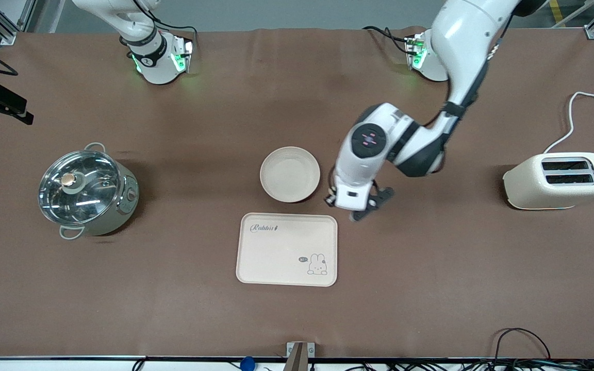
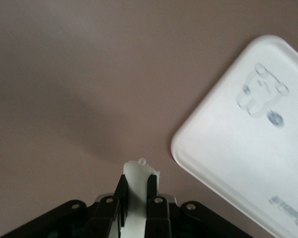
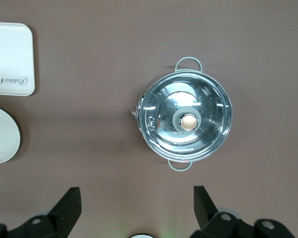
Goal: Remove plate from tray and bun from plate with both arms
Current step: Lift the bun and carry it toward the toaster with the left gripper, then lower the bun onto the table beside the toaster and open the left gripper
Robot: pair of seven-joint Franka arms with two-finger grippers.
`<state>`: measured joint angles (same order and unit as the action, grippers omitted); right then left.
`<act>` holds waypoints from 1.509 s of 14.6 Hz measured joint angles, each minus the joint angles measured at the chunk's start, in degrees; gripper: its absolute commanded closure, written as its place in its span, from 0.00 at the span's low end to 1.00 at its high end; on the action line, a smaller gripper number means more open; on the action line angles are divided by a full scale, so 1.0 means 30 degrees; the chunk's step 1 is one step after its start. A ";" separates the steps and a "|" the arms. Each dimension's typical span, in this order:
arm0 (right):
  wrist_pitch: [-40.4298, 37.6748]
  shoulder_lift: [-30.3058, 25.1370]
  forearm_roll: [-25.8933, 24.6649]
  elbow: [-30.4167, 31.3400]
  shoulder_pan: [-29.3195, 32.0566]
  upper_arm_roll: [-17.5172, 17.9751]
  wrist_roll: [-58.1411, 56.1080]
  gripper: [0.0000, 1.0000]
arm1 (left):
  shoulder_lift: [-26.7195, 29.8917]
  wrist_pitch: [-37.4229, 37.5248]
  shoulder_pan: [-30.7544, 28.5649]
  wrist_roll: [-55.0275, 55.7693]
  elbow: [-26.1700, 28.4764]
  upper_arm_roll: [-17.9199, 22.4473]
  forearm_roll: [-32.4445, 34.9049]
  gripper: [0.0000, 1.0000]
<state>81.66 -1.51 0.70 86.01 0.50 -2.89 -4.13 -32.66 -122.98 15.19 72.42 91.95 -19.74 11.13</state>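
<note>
The round cream plate (image 1: 290, 173) sits upright on the table, just farther from the front camera than the rabbit tray, and its edge shows in the right wrist view (image 3: 0, 141). My left gripper (image 1: 361, 208) hangs low over the bare table beside the plate and the tray's corner, toward the left arm's end. In the left wrist view it (image 2: 137, 181) is shut on a small pale cream piece, the bun (image 2: 137, 173). My right gripper (image 3: 137, 198) is open and empty, high over the table near the pot, and shows at the left edge of the front view.
A rectangular cream tray with a rabbit drawing (image 1: 286, 249) lies near the table's middle and also shows in the left wrist view (image 2: 238, 148). A lidded steel pot (image 1: 88, 190) stands toward the right arm's end. A cream toaster (image 1: 560, 180) stands toward the left arm's end.
</note>
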 measured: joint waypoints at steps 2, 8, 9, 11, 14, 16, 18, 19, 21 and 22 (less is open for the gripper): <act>-0.0003 0.0001 0.0000 0.0047 0.0001 -0.0004 0.0000 0.00 | 0.0092 0.0717 -0.1832 -0.2203 0.0035 0.0052 0.0006 0.81; 0.0000 0.0000 0.0002 0.0047 -0.0010 0.0021 0.0001 0.00 | -0.1022 0.0859 -0.6769 -0.6447 0.0524 0.0147 0.0011 0.76; 0.0006 0.0000 0.0002 0.0050 -0.0011 0.0024 0.0001 0.00 | -0.1429 0.0831 -0.7334 -0.6692 0.0534 0.0147 0.0011 0.76; 0.0016 0.0001 0.0002 0.0053 -0.0013 0.0029 0.0001 0.00 | -0.2257 0.0560 -0.8165 -0.6971 0.0543 0.0140 0.0011 0.72; 0.0016 0.0001 0.0002 0.0053 -0.0019 0.0036 0.0001 0.00 | -0.2957 0.0293 -0.8357 -0.6986 0.0540 0.0104 0.0011 0.29; 0.0016 0.0001 0.0003 0.0054 -0.0028 0.0041 0.0001 0.00 | -0.3055 0.0261 -0.8315 -0.6975 0.0538 0.0034 0.0011 0.00; 0.0015 0.0001 0.0003 0.0054 -0.0041 0.0048 0.0001 0.00 | -0.3053 0.0222 -0.8316 -0.6980 0.0457 0.0030 0.0011 0.00; 0.0014 0.0001 0.0003 0.0054 -0.0044 0.0052 0.0001 0.00 | -0.3049 0.0212 -0.8318 -0.7043 0.0378 0.0030 0.0011 0.00; -0.0004 0.0000 0.0003 0.0054 -0.0053 0.0068 0.0001 0.00 | -0.2965 0.0200 -0.8319 -0.7311 0.0027 0.0029 0.0011 0.00; -0.0006 -0.0001 0.0003 0.0053 -0.0056 0.0073 0.0001 0.00 | -0.2760 0.0215 -0.8321 -0.7565 -0.0237 0.0028 0.0012 0.00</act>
<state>81.64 -1.51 0.71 86.17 0.34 -2.67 -4.13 -40.95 -122.33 -9.77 49.73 91.24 -19.66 11.17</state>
